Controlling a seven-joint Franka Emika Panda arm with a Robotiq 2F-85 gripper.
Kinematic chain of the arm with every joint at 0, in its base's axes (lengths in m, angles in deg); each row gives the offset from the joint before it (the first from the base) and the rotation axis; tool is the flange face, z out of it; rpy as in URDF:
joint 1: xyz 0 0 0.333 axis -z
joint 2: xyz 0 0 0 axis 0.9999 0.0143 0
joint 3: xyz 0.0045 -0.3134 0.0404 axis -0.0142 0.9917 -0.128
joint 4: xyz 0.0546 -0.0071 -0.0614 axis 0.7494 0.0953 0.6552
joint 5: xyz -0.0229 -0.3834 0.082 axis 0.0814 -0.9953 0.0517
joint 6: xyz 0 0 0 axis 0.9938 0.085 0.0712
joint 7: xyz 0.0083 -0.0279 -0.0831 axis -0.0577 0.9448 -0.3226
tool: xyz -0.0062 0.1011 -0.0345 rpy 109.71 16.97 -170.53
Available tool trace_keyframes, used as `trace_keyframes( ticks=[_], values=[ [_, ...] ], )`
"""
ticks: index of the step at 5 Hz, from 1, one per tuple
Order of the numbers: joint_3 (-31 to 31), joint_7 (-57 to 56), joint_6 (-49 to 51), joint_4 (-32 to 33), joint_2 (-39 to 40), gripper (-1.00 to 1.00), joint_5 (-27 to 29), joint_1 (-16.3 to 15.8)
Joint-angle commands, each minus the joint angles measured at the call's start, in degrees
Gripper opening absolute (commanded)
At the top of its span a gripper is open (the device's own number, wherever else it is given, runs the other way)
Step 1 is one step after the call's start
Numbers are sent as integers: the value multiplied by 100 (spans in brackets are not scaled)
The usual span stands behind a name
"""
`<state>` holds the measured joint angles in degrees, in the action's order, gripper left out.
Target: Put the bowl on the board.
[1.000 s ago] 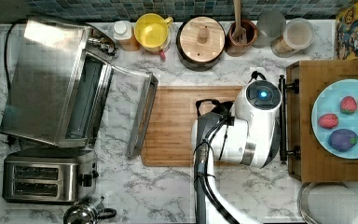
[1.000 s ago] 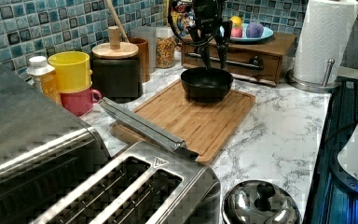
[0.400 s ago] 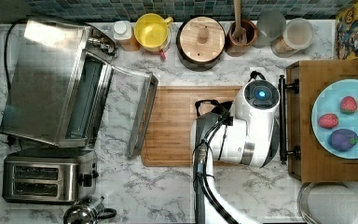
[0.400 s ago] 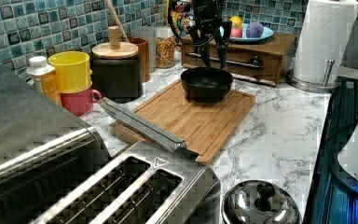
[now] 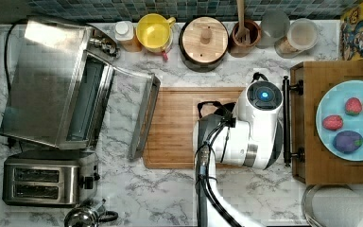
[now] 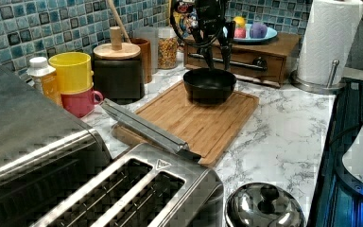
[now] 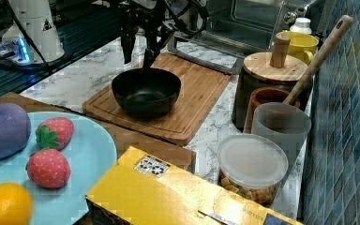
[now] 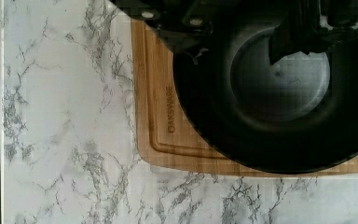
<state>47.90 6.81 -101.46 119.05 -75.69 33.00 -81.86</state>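
The black bowl [image 6: 209, 85] sits flat on the light-brown wooden board [image 6: 189, 118], toward the end nearest the wooden tray. It is also on the board [image 7: 201, 93] in the right view, bowl [image 7: 145, 91] upright and empty. My gripper [image 6: 219, 64] hangs just above the bowl's rim, open, its two dark fingers well apart. In the wrist view the gripper [image 8: 242, 42] has one finger over the bowl's [image 8: 279, 93] glossy inside and the other near its rim. In the top view my white arm [image 5: 257, 125] covers the right part of the board [image 5: 179, 127].
The toaster oven's open door [image 5: 144, 116] lies along the board's left edge in the top view. A wooden-lidded pot [image 5: 204, 40] and a yellow mug [image 5: 155, 32] stand behind the board. The wooden tray [image 5: 312, 156] with a blue plate is to its right.
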Motion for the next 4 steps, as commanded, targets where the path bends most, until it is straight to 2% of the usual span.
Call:
trace_keyframes(
  ticks=[1, 3, 4],
  values=[
    [18, -326, -39, -549, -91, 0, 51, 22],
    [-3, -324, -38, -550, -91, 0, 49, 42],
    [169, -338, -40, -549, -89, 0, 69, -126]
  ],
)
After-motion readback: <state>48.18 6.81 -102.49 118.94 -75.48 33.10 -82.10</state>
